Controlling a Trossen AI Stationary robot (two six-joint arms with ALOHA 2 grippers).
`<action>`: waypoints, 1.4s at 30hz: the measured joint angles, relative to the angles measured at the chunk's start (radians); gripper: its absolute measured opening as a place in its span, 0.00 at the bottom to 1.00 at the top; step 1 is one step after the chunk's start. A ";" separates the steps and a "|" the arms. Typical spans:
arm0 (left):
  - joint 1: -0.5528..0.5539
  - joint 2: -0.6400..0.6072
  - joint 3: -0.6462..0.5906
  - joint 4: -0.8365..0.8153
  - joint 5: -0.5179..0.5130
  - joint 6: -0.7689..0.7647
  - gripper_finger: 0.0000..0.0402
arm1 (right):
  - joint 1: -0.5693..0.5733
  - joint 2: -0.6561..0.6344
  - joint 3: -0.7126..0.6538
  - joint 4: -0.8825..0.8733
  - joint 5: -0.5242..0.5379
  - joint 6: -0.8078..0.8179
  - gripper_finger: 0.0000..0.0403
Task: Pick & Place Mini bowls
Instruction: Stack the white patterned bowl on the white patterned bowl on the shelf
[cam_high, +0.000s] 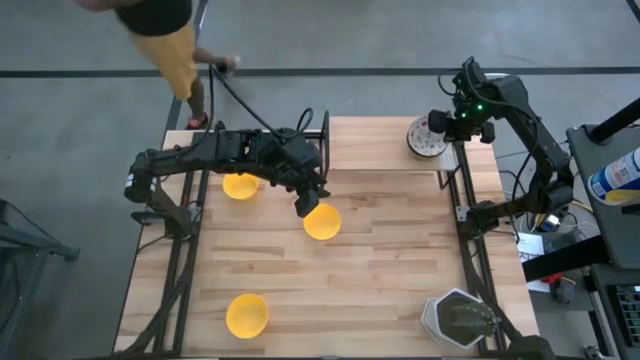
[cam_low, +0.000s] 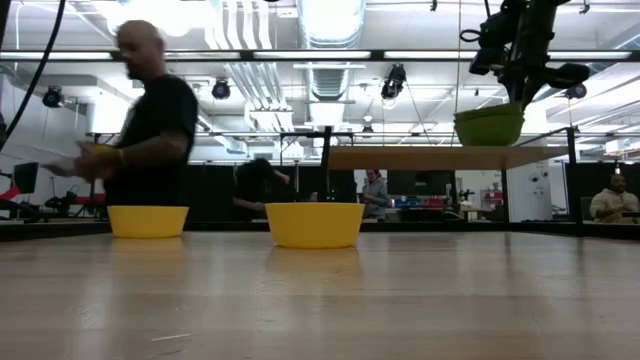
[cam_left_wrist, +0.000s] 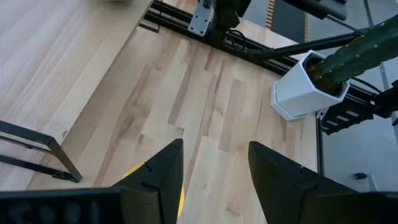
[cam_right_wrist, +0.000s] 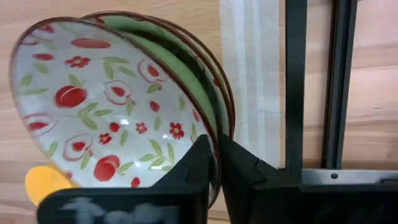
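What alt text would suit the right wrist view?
The right tool pinches the rim of a stack of white bowls patterned with red fruit and green leaves, tilted over a pale wooden table. A dark metal frame runs alongside.

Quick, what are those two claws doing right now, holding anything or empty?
Left gripper: jaws open, empty, above a yellow bowl.
Right gripper: jaws pinched on the rim of the stacked patterned bowls.

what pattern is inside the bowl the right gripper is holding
White with red fruit, small red flowers and green leaves inside the bowl; the right wrist view shows it best, right gripper pinching the rim.
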 joint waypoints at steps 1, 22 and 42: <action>0.000 0.000 0.000 0.000 0.000 0.000 0.43 | 0.000 0.000 0.000 0.000 0.000 -0.003 0.09; -0.003 0.000 0.000 -0.002 0.012 -0.017 0.43 | 0.001 -0.019 -0.002 0.006 0.008 -0.024 0.42; -0.003 0.000 0.000 -0.003 0.028 -0.023 0.43 | 0.001 -0.037 -0.002 0.034 0.065 0.034 0.42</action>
